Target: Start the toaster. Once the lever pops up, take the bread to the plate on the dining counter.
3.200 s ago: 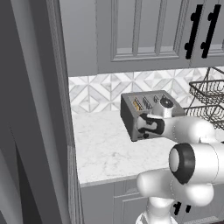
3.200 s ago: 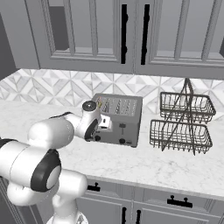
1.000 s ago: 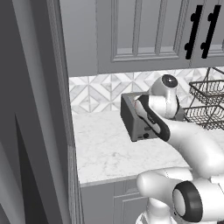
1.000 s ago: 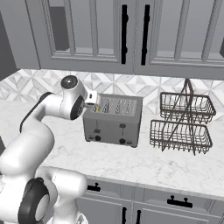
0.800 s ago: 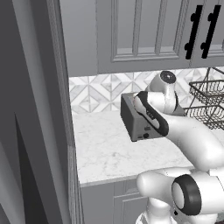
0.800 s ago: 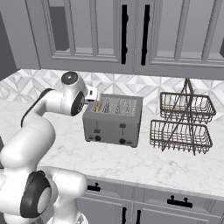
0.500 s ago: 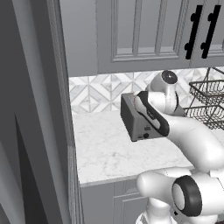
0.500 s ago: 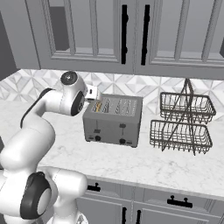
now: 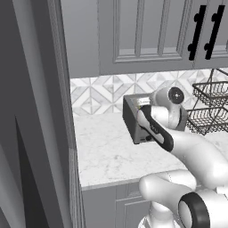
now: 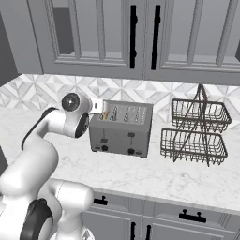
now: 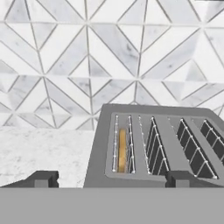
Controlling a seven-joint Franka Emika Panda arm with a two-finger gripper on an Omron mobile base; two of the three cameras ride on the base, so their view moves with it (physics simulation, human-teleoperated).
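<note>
My gripper (image 11: 107,178) hangs with its jaws spread wide and nothing between them, just above and in front of the left end of the toaster (image 10: 123,128). The bread (image 11: 122,149) stands on edge in the slot straight ahead and slightly below, its long axis running away from me along that slot. No brand or writing is legible anywhere.

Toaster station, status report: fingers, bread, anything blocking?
Gripper open, empty, poised over toaster. Bread sunk in the end slot. Wire rack stands clear beside it; nothing in the way.
</note>
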